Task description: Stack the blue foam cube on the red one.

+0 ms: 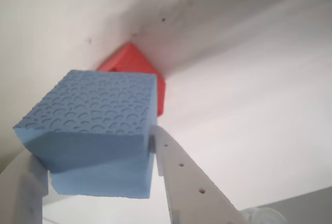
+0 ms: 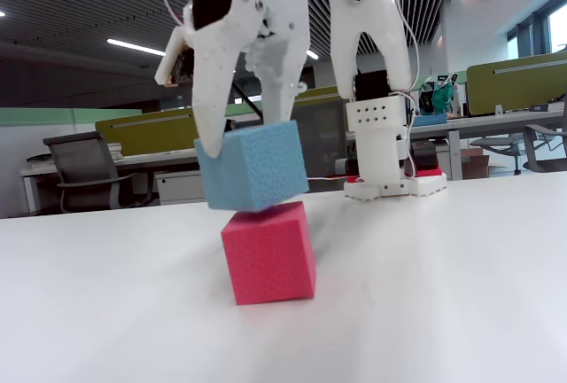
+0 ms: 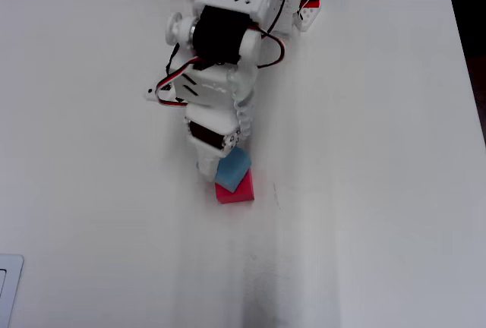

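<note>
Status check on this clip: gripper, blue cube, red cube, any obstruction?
Gripper shut on blue foam cube, tilted. Blue cube's lower edge at red cube top, offset toward the arm in the overhead view. No obstruction seen around the stack.

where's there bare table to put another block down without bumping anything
Bare table lies right of the red cube out to the right edge, and in front of it toward the near edge, in the overhead view. The left half is bare too. It is crowded only in the middle, where the gripper holds the blue cube over the red one.

Open-plan office, desk dividers, office chair
</note>
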Controlling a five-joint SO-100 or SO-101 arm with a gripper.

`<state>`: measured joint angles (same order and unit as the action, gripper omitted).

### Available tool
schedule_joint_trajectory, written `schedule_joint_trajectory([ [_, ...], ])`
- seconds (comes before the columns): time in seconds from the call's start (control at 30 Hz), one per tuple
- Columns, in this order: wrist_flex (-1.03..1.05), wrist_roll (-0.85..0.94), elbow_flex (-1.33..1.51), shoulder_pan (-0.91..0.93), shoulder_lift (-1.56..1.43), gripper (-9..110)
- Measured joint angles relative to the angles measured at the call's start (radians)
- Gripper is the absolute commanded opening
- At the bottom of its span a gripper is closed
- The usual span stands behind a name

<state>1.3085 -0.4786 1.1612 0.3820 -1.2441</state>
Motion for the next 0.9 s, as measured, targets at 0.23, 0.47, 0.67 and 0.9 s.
schedule_joint_trajectory([
  [0.23,0.000,0.000,0.000,-0.002,0.021,19],
  [0.47,-0.003,0.000,0.000,0.000,0.028,19],
  [0.67,-0.008,0.000,0.000,0.003,0.031,25],
  [0.9,-0.009,0.000,0.000,0.003,0.002,30],
])
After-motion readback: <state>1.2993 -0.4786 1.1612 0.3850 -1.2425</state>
